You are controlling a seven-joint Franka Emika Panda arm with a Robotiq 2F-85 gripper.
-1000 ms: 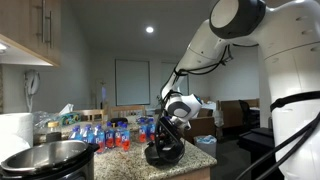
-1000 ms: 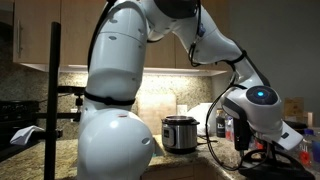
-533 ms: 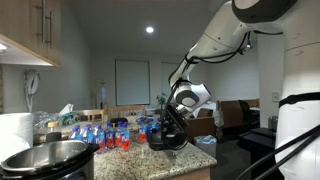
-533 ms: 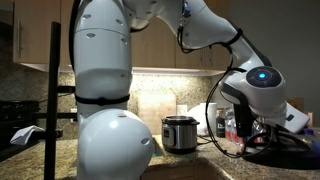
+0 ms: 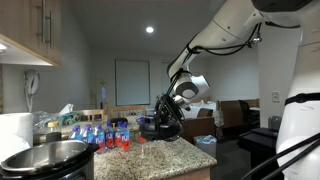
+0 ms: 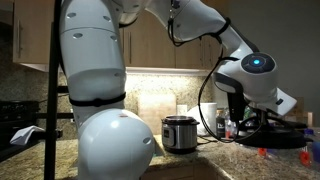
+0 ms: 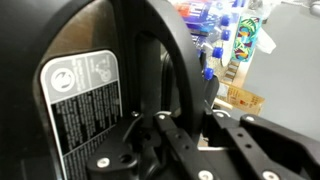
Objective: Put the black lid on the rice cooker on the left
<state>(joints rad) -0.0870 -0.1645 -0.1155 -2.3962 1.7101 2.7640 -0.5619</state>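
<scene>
My gripper (image 5: 170, 113) is shut on the black lid (image 5: 158, 128) and holds it tilted in the air above the counter's far end. The rice cooker (image 5: 48, 158), steel with a black rim, stands open at the near left, well apart from the lid. In the opposite exterior view the cooker (image 6: 179, 134) stands on the counter by the wall, and the gripper (image 6: 243, 112) carries the lid (image 6: 280, 130) to its right. The wrist view shows the lid (image 7: 90, 50) close up with a white label, and the jaws (image 7: 170, 125) clamped on its handle.
Several small bottles (image 5: 105, 136) with red and blue labels stand on the granite counter (image 5: 190, 155) between lid and cooker. A wall cabinet (image 5: 30, 30) hangs above the cooker. A roll of paper towels (image 5: 12, 128) stands behind the cooker. A black stand (image 6: 52, 100) rises at the left.
The gripper has lifted the lid off the counter and carried it almost straight up. The arm has swung higher.
</scene>
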